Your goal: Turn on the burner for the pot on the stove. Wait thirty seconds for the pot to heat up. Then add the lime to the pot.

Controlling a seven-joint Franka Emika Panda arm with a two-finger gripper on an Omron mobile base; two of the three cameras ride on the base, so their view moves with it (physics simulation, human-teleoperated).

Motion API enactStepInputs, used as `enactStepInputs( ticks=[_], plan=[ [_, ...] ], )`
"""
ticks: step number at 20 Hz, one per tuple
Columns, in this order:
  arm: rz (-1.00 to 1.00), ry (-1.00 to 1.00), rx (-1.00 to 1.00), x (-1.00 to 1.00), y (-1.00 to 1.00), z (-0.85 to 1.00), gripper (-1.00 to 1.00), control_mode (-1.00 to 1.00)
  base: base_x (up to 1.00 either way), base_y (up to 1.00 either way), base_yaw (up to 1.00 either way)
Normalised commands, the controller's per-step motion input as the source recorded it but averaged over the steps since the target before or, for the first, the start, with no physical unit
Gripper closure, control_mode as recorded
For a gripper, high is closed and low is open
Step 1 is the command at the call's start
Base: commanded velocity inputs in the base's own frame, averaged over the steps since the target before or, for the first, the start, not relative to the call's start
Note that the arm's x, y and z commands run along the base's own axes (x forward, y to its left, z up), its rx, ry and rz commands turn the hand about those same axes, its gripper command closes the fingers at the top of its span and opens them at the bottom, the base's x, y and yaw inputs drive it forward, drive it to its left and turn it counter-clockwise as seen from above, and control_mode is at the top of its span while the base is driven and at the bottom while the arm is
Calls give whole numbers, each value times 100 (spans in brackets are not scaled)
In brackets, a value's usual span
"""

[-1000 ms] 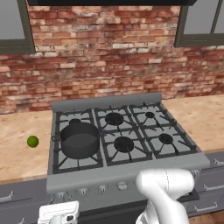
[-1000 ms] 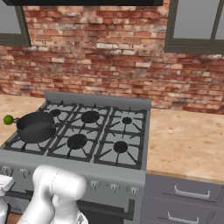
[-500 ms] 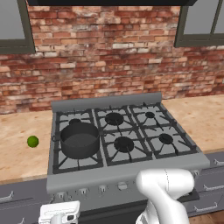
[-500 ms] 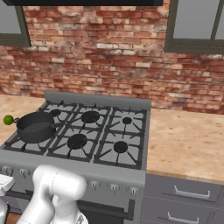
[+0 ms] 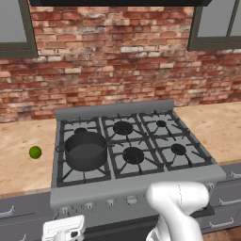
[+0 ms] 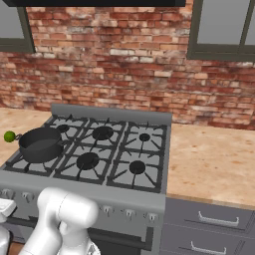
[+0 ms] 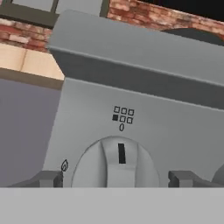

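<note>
Left base view: the pot [image 5: 85, 150] sits on the stove [image 5: 136, 188], on its front left burner, with the lime [image 5: 35, 152] on the counter [image 5: 19, 160] just left of the stove — apart from it. The gripper [image 5: 63, 230] hangs low before the stove's front left corner.

Right base view: the pot [image 6: 40, 144] is on the stove's [image 6: 124, 191] left side, the lime [image 6: 9, 136] just left of it.

Hand view: the gripper [image 7: 116, 179] stands wide, its fingers [image 7: 46, 178] either side of a knob [image 7: 116, 164] on the stove front — not touching it.
</note>
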Motion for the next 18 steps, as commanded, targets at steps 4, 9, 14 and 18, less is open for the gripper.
enactStepInputs(
  ticks=[4, 9, 14, 18],
  plan=[
    [22, -9, -32, 43, -10, 0, 100, -100, 0, 0, 0],
    [25, 4, -28, 74, -10, -4, 100, -100, 0, 0, 0],
    [24, 11, -30, 77, -2, -6, 100, -100, 0, 0, 0],
    [27, 20, -28, 64, -1, -8, 100, -100, 0, 0, 0]
  ],
)
